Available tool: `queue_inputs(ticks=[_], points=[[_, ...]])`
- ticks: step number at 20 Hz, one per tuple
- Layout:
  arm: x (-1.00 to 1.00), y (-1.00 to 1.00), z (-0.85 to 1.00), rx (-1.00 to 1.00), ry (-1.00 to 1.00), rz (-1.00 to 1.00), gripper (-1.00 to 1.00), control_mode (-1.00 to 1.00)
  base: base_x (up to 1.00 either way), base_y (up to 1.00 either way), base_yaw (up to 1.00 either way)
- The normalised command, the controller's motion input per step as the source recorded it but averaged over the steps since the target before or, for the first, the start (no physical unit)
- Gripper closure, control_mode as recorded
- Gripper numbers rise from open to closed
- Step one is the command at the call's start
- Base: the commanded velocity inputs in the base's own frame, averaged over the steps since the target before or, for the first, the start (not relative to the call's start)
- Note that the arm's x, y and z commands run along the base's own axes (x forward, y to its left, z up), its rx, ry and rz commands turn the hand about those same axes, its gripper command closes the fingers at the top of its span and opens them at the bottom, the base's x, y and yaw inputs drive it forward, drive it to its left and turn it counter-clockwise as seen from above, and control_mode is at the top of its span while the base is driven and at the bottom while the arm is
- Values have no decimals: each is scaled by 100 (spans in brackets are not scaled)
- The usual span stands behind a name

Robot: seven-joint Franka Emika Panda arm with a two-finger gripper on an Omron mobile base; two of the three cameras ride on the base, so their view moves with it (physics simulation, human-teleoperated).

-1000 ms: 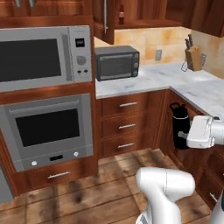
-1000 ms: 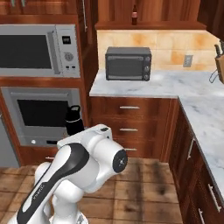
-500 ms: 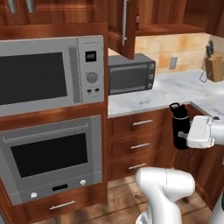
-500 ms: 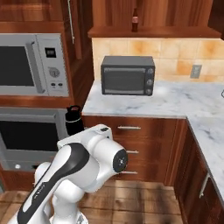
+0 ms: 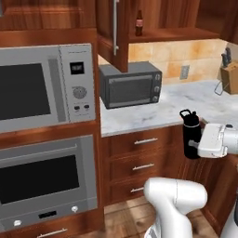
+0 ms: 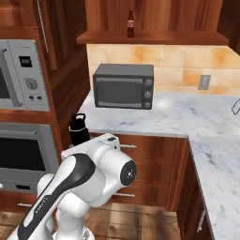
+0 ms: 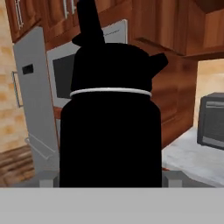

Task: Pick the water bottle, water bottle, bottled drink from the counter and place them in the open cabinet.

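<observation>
We hold the water bottle (image 5: pixel 191 135) pinched in the hand (image 5: pixel 199 145); it could clip the cabinet door (image 5: pixel 113 35) going up.

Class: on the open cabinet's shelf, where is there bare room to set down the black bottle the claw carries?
On the shelf, the bottled drink stands near its left end; the whole stretch to its right looks bare. The water bottle could go there. Beside the door it is tighter.
</observation>
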Motion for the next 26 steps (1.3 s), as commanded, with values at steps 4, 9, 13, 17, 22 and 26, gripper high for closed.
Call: queue_inputs(ticks=[4,9,13,17,22,26], points=[[0,0,0,0,0,0,100,100,38,-55,10],[0,0,0,0,0,0,100,100,43,-53,10],[0,0,0,0,0,0,100,100,79,-31,5],[0,0,0,0,0,0,100,100,92,-14,2],[0,0,0,0,0,0,100,100,88,-16,1],[0,0,0,0,0,0,100,100,65,-17,0]])
